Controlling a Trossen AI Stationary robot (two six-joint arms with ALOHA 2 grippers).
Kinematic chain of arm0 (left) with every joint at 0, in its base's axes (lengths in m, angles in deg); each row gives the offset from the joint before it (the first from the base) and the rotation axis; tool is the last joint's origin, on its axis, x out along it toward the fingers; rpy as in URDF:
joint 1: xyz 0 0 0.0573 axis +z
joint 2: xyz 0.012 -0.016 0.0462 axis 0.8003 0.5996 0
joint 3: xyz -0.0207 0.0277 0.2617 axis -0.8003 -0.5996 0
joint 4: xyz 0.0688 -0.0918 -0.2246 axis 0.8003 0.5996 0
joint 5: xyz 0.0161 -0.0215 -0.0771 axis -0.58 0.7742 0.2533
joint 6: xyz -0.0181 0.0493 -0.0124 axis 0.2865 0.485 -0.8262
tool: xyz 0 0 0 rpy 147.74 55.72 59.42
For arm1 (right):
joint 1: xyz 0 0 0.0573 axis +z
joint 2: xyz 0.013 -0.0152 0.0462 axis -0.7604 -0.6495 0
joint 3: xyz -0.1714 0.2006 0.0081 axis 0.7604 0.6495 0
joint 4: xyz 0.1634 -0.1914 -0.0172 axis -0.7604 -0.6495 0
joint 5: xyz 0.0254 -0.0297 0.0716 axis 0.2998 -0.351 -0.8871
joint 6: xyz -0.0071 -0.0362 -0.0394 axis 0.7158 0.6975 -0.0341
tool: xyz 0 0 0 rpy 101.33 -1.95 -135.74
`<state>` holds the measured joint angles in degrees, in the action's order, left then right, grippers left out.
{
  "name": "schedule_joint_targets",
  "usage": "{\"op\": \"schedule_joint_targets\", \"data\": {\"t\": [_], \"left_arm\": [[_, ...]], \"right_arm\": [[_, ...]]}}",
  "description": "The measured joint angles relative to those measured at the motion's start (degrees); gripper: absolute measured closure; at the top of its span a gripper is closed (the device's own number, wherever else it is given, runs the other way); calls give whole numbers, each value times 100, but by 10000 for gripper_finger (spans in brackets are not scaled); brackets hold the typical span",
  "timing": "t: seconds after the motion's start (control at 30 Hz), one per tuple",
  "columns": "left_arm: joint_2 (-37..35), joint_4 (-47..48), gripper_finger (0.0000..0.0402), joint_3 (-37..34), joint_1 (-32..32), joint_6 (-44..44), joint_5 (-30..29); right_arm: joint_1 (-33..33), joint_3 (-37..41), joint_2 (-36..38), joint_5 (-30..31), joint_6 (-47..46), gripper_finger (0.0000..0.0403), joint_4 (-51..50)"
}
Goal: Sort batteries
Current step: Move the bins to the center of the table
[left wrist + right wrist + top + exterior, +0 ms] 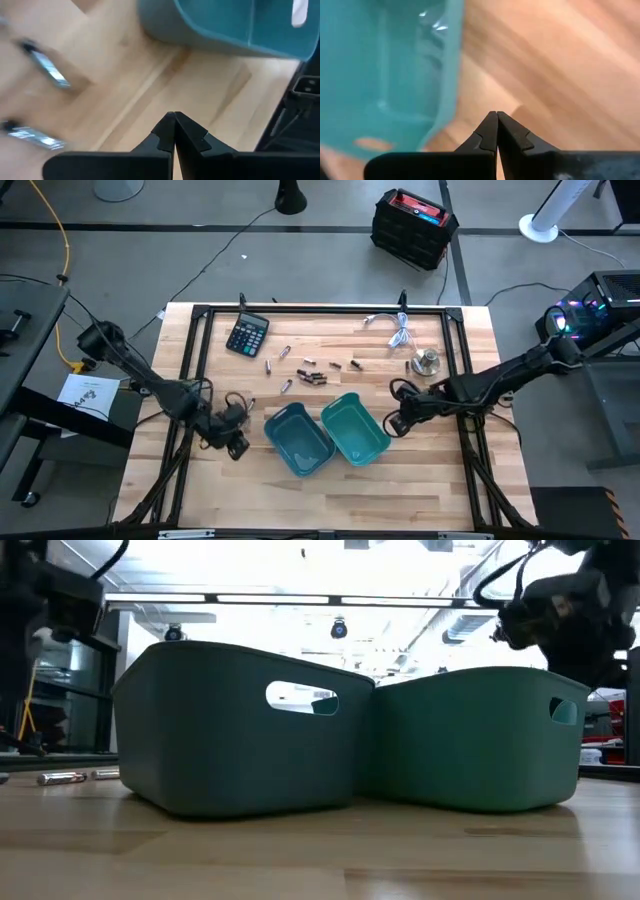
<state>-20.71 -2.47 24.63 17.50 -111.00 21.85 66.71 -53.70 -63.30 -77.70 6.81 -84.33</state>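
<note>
Several small batteries (305, 372) lie scattered on the wooden table, beyond two teal bins. Some are silvery, some dark. Two silvery ones (47, 70) show in the left wrist view, and two (62, 778) lie at the left in the low view. My left gripper (236, 446) hovers left of the darker teal bin (298, 439), shut and holding nothing (174, 117). My right gripper (395, 423) hovers just right of the lighter teal bin (355, 427), also shut and empty (496, 116).
A black calculator (246, 335) lies at the far left. A white coiled cable (398, 330) and a small metal object (425, 362) lie at the far right. A black frame (320, 310) borders the table. Bare wood lies near the front edge.
</note>
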Motion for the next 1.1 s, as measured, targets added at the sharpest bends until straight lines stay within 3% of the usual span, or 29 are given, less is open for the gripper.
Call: {"op": "schedule_joint_targets", "data": {"t": [0.23, 0.43, 0.6, 0.77, 0.93, 1.1], "left_arm": [[1167, -1021, 402, -176, 190, 402, -7], [1934, -2056, 402, -176, 611, 1282, -6], [2413, -2745, 402, -176, 1123, 1891, 51], [2506, -2923, 401, -170, 1785, 2575, 192], [2447, -2927, 402, -176, 2435, 3348, 155], [2419, -2963, 401, -176, 2997, 3831, 637]], "right_arm": [[-349, 0, -559, 84, 294, 402, 130], [-702, 2, -1189, -672, 1125, 402, 1096], [-627, 2, -1621, -1042, 1154, 402, 1688], [-264, 3, -1934, -1011, 668, 402, 2241], [66, 4, -2087, -603, 60, 402, 2757], [239, 4, -2098, -334, -264, 402, 2905]]}}
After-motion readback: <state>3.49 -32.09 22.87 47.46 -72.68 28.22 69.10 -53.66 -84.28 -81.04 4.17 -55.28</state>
